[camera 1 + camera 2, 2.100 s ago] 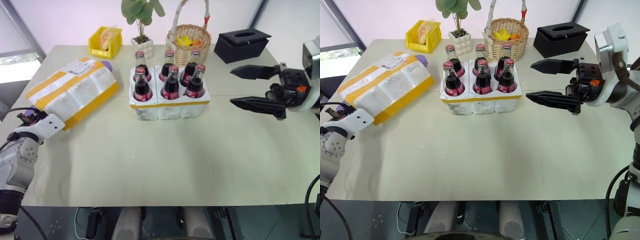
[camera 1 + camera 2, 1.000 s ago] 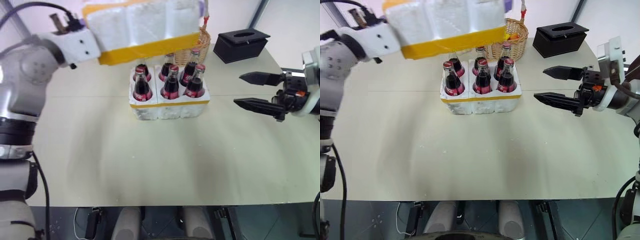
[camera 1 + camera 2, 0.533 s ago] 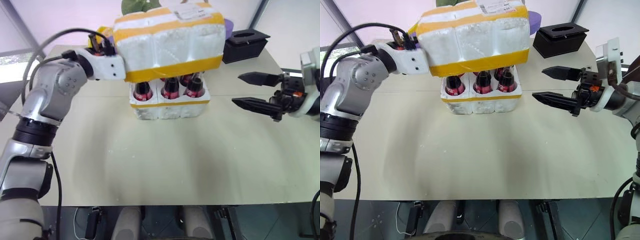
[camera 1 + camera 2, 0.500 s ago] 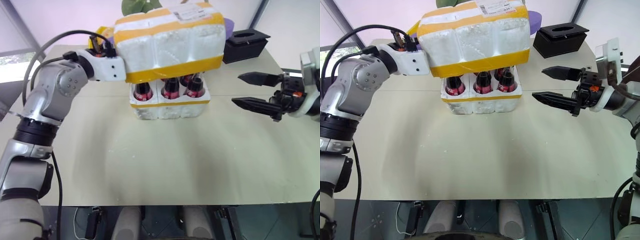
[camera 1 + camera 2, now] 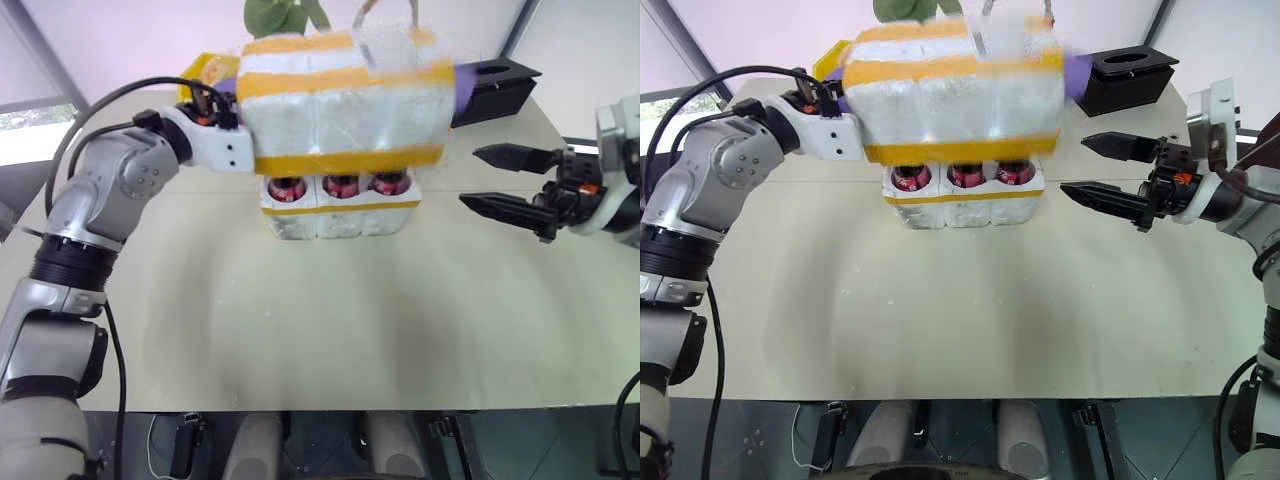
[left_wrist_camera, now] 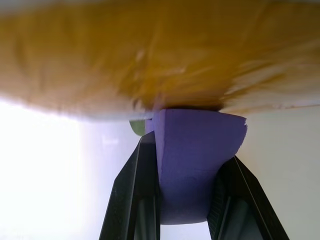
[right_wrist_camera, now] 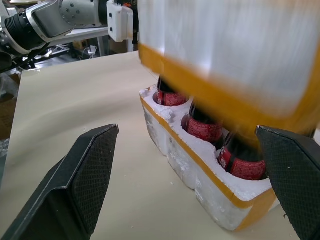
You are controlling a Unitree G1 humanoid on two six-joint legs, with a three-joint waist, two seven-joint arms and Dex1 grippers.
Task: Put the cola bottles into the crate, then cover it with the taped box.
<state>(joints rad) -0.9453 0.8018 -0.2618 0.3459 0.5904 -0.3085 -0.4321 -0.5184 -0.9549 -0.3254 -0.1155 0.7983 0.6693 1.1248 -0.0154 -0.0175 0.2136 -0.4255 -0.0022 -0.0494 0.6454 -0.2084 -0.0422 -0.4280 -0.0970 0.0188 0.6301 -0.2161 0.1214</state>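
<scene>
From the head views, the taped box [image 5: 345,105] hangs low over the cola bottles [image 5: 340,186] seated in the crate [image 5: 340,212] at the table's [image 5: 300,320] far middle. The left wrist view shows the left gripper [image 6: 185,210] clamped on the box's purple flap [image 6: 195,160]. In the right wrist view the right gripper [image 7: 195,175] waits spread apart, right of the crate; covering is under way, and next the box likely needs squaring and lowering.

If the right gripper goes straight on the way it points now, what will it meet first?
Probably the crate with its cola bottles. The right gripper, open and holding nothing, points across the table at it, and the gap between looks free. The taped box hangs just above, so depth leaves some doubt.
</scene>
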